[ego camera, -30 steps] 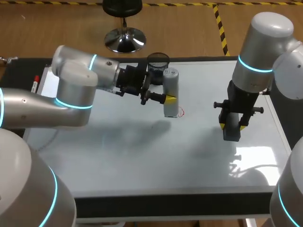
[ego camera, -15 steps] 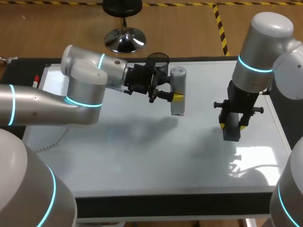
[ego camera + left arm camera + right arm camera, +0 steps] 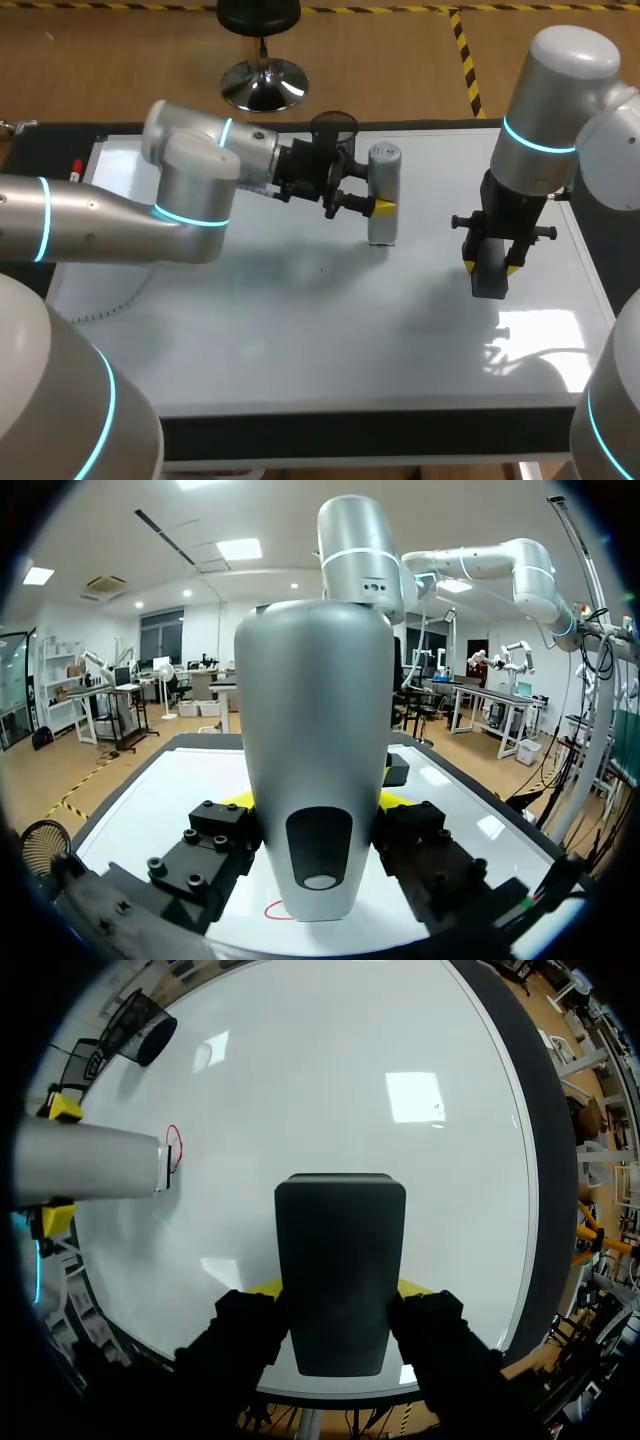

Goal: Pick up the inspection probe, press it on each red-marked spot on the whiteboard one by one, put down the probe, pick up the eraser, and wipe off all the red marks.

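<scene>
The probe (image 3: 384, 195) is seen shifted to the right across the board (image 3: 300, 330) from where it was held a second ago, carried by the left arm. The right arm is found where it was. The probe, a grey upright cylinder, is clamped between the yellow tips of the left claw (image 3: 375, 207). In the left wrist view, the fingers are pressed against both sides of its body (image 3: 315, 730). Its lower end is set at the small red mark (image 3: 175, 1150), which is partly covered by it. Whether the board is touched by the tip cannot be told. The eraser (image 3: 489, 270), a dark block, is gripped from two sides by the right claw (image 3: 340, 1288) and is held upright over the board's right part, well apart from the probe. A dark mesh cup (image 3: 333, 130) is placed at the board's far edge, just behind the left claw. A marker (image 3: 74, 175) is laid beside the board's left edge. The board is carried by a dark bench (image 3: 350, 435).
</scene>
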Controlling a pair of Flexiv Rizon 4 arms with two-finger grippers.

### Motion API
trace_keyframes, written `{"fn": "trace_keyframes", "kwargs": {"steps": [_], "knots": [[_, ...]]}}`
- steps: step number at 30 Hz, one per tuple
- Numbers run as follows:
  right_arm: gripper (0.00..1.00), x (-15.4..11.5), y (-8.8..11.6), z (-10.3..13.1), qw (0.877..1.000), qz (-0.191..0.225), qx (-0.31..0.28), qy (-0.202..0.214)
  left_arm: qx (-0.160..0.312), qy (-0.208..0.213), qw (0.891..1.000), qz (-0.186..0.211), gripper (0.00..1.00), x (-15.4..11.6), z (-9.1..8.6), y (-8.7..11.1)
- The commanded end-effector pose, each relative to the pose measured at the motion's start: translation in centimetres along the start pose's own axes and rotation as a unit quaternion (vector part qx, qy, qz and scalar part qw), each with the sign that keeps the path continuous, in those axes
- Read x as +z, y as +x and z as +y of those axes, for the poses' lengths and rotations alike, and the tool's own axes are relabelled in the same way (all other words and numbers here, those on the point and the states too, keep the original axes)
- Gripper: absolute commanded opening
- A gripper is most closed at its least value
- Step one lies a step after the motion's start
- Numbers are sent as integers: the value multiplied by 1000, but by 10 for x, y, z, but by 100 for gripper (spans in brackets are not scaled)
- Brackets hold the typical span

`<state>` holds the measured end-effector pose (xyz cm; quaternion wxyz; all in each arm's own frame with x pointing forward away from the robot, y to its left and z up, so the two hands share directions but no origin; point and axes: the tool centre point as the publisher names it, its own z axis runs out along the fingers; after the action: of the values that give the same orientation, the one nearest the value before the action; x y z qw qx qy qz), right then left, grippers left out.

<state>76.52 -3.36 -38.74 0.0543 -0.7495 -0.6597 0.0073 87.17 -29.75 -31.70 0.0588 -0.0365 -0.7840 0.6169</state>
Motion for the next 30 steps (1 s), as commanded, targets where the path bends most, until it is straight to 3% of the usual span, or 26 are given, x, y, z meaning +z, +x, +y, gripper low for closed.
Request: {"fn": "trace_keyframes", "kwargs": {"steps": [1, 30], "knots": [[0, -2, -1, -1, 1000, 1, -1, -1, 0, 2, 1000, -1, 0, 4, 3, -4], [0, -2, -1, -1, 1000, 1, -1, -1, -8, -10, 1000, -12, 0, 8, 15, -10]]}}
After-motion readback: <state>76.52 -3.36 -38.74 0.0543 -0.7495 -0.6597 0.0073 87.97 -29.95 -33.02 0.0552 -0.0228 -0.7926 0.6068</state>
